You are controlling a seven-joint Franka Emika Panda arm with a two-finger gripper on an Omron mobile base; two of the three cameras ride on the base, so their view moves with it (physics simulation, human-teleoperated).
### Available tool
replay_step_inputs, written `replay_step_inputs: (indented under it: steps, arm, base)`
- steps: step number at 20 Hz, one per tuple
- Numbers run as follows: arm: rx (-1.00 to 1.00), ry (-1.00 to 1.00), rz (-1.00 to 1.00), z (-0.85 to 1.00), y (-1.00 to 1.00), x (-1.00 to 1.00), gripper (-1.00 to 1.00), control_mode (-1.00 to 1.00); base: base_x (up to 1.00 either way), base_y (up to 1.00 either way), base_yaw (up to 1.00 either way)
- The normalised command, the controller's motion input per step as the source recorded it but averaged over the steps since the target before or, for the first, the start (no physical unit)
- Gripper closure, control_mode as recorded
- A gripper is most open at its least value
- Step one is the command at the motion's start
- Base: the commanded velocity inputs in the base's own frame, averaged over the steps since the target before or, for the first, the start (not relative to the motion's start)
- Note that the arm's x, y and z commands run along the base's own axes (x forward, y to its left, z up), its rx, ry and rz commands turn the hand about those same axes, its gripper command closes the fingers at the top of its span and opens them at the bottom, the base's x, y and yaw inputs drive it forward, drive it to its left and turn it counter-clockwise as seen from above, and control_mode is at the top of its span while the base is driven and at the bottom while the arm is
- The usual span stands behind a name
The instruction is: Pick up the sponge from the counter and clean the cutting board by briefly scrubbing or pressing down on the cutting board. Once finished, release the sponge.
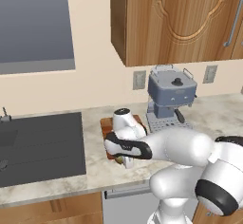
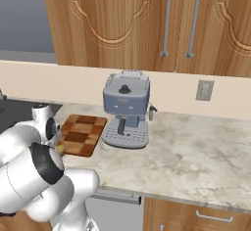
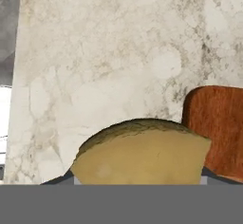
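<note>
The tan-yellow sponge [image 3: 142, 152] sits between my gripper's fingers, whose tips are mostly hidden behind it. In the left base view my gripper [image 1: 126, 162] points down at the near left corner of the cutting board [image 1: 107, 125], with the sponge [image 1: 122, 160] showing as a yellow bit beneath the hand. The hand view looks down on the marbled counter [image 3: 104, 52], with a rounded reddish-brown corner of the cutting board [image 3: 218, 123] at the right. The checkered cutting board [image 2: 81, 134] lies left of the coffee machine; my arm covers its left edge.
A grey coffee machine [image 1: 169, 95] stands right of the board against the wall. The dark sink [image 1: 40, 147] lies to the left. Wooden cabinets [image 1: 180, 19] hang overhead. Open counter [image 2: 191, 156] stretches to the right.
</note>
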Motion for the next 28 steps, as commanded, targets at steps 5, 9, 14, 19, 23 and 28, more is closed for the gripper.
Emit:
replay_step_inputs:
  steps: [5,9,14,19,23,28]
  arm:
    - [-0.04,0.0,-0.09,0.64,-0.43,0.08,1.0,-1.0]
    - [-0.01,0.05,-0.1,0.41,-0.53,0.19,1.0,-1.0]
    - [0.0,0.19,-0.11,0.08,-0.67,0.25,1.0,-1.0]
    - [0.0,0.29,-0.12,0.0,-0.74,0.28,1.0,-1.0]
    - [0.0,0.22,-0.12,0.0,-0.76,0.22,1.0,-1.0]
    - [0.0,0.01,-0.13,-0.01,-0.71,0.0,1.0,-1.0]
  base:
    - [0.0,0.0,0.0]
    - [0.0,0.0,0.0]
    - [0.0,0.0,0.0]
    - [0.0,0.0,0.0]
    - [0.0,0.0,0.0]
    - [0.0,0.0,0.0]
